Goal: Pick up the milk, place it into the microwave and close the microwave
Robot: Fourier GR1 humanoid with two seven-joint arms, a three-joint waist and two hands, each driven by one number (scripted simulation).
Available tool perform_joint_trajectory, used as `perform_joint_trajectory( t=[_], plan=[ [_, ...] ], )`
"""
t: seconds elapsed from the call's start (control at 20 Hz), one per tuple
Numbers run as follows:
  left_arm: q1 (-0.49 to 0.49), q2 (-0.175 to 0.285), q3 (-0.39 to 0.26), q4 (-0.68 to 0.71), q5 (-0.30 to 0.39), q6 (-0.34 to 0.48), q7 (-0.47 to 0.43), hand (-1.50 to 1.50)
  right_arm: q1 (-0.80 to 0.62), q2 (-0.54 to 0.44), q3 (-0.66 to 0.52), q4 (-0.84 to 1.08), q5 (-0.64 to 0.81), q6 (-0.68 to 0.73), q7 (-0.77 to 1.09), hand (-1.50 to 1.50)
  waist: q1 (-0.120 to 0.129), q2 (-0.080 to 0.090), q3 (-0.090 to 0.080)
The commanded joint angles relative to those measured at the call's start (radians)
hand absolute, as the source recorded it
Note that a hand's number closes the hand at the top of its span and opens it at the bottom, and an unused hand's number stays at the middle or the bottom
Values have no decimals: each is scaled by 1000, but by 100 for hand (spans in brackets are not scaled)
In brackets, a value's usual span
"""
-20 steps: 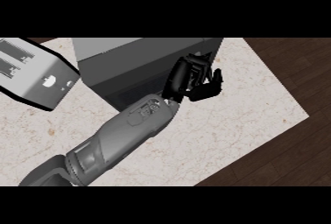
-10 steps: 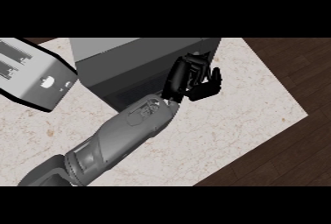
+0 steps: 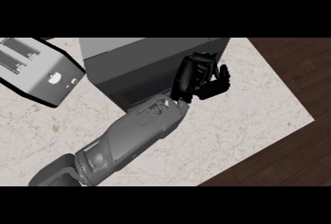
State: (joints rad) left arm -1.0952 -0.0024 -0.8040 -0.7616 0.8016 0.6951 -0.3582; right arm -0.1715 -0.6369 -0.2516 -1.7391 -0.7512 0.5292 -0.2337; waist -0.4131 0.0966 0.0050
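Note:
The grey microwave [image 3: 152, 57] stands at the counter's back, its dark front [image 3: 139, 91] facing me. My left hand [image 3: 192, 76] lies against the microwave's front right corner, at the end of a forearm that comes in from the lower left. Its fingers [image 3: 220, 82] are relaxed and point away to the right, holding nothing that I can see. No milk shows anywhere in the head view. I cannot make out an open microwave door. My right hand is out of view.
A silver toaster [image 3: 39, 70] with a black rim lies at an angle at the left. The marble counter [image 3: 252, 118] ends in a corner at the right, with dark wood floor [image 3: 291, 65] beyond it.
The left hand has stayed at about the same place against the microwave's corner, and its fingers have lifted a little. The whole scene sits a little further right in the head view.

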Motion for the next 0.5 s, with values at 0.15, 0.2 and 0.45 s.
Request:
perform_joint_trajectory(
  t=[0.15,0.2,0.45],
  plan=[
    [20,35,46,151,47,11,-2,150,3,-35,-58,-4,-24,-19,11,-150,67,6,-5],
    [22,50,40,156,55,-5,1,150,17,-38,-68,-2,-29,-17,12,-150,62,7,-4],
    [17,84,3,177,77,-67,3,150,27,-41,-89,-14,-51,-23,14,-150,95,14,-4]
  ],
)
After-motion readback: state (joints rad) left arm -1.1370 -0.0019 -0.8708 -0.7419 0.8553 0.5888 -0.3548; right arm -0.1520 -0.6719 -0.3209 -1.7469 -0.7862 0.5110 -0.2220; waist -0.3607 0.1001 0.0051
